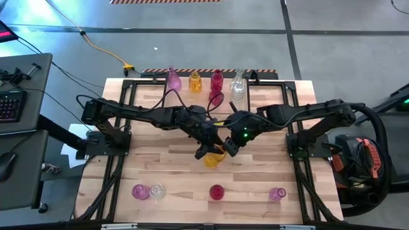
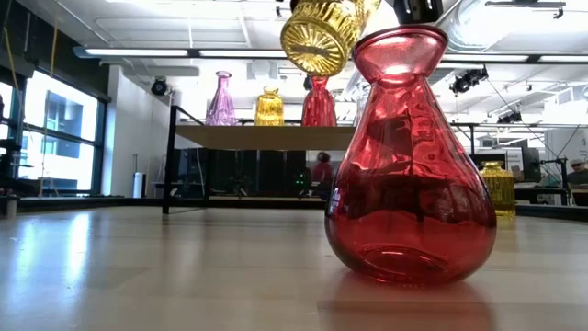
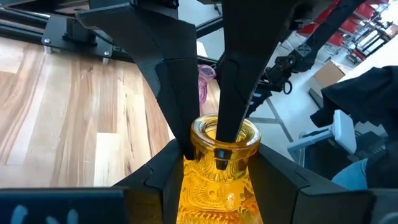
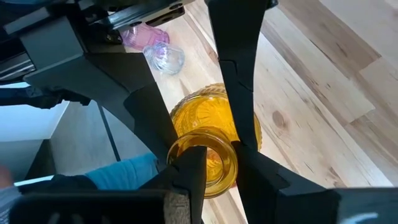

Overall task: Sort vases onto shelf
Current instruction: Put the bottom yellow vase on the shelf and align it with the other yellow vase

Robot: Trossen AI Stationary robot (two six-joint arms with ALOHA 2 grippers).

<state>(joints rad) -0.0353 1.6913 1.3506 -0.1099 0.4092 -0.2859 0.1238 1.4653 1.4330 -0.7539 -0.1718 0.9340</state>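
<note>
One amber vase (image 1: 213,158) aloft, tilted, base toward the low camera.

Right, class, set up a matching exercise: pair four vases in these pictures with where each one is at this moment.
Column one:
1. amber vase
2. purple vase
3. red vase
4. clear vase

Column two:
A. near edge of the table, centre
B. held above the table between both grippers
C. right end of the shelf row
D. left end of the shelf row

Pairs: 1-B, 2-D, 3-A, 4-C
</note>
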